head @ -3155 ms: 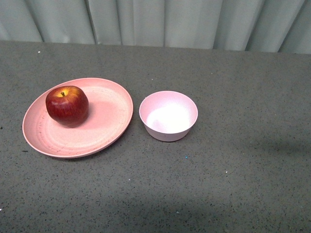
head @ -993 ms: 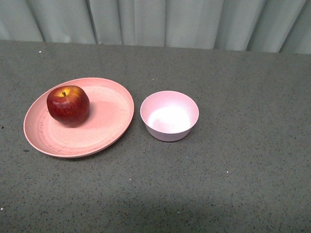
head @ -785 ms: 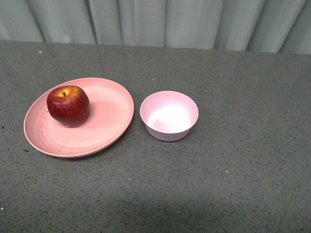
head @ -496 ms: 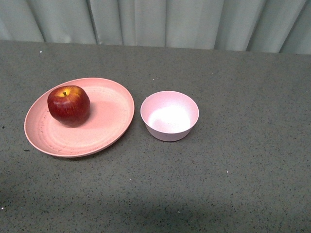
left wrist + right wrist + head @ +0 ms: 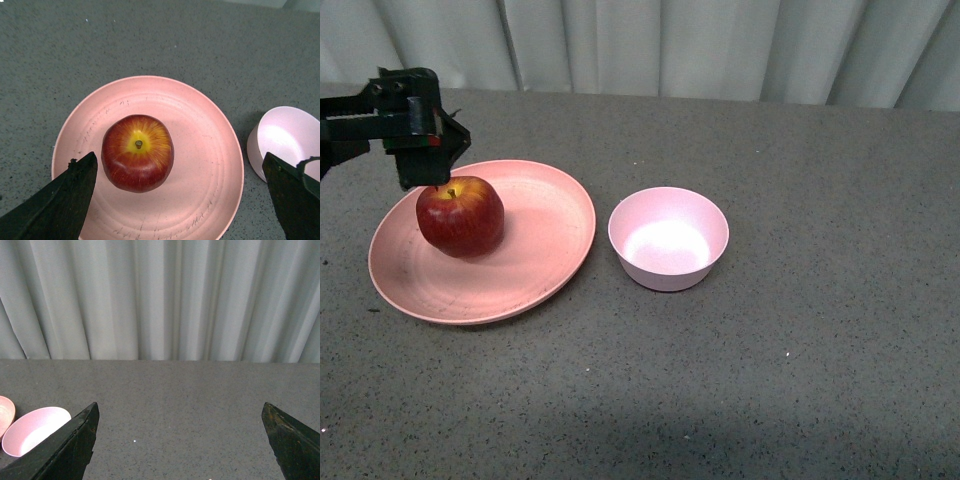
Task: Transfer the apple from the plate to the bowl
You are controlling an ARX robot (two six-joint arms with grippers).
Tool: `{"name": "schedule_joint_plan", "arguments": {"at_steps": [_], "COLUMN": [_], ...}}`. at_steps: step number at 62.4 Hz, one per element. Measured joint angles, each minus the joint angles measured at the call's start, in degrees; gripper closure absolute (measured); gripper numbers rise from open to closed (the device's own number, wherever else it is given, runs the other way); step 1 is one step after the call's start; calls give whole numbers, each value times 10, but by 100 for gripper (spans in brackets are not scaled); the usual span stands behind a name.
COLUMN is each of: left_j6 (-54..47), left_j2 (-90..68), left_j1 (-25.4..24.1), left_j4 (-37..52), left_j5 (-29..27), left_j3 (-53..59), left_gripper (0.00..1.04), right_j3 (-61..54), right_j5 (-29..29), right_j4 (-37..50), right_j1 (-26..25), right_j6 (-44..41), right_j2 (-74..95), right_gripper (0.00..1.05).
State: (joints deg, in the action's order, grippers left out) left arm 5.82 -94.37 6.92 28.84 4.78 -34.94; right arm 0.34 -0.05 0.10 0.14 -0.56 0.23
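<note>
Apple point(image 5: 460, 215) on plate point(image 5: 548, 240), bowl point(image 5: 665, 274) alongside

Grey speckled table point(image 5: 820, 350) — plate point(image 5: 552, 228) and bowl point(image 5: 665, 272) rest on it.

Apple point(image 5: 138, 160) stem up on plate point(image 5: 200, 150), off centre. Bowl point(image 5: 285, 145) on bench point(image 5: 225, 50), just beside plate rim. Left gripper point(image 5: 177, 156) spread wide, not touching apple.

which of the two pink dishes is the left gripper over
The wide salmon-pink plate, the one with the apple on it; the left gripper hangs open above it. The smaller pale pink bowl sits empty to its right.
</note>
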Motion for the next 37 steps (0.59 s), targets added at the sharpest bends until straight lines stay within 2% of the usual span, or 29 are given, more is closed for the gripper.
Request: {"name": "schedule_joint_plan", "arguments": {"at_steps": [18,37], "left_j6": [-15,-29], "left_j2": [-105,-167], "left_j1": [-6,-9], "left_j4": [-58,-71], "left_j5": [9,-2], "left_j3": [-99,-134], "left_gripper": [7,7], "right_j3": [0,0], "right_j5": [0,0], "right_j4": [0,0], "right_j1": [0,0], "right_j6": [0,0], "right_j2": [0,0], "right_gripper": [9,9]}}
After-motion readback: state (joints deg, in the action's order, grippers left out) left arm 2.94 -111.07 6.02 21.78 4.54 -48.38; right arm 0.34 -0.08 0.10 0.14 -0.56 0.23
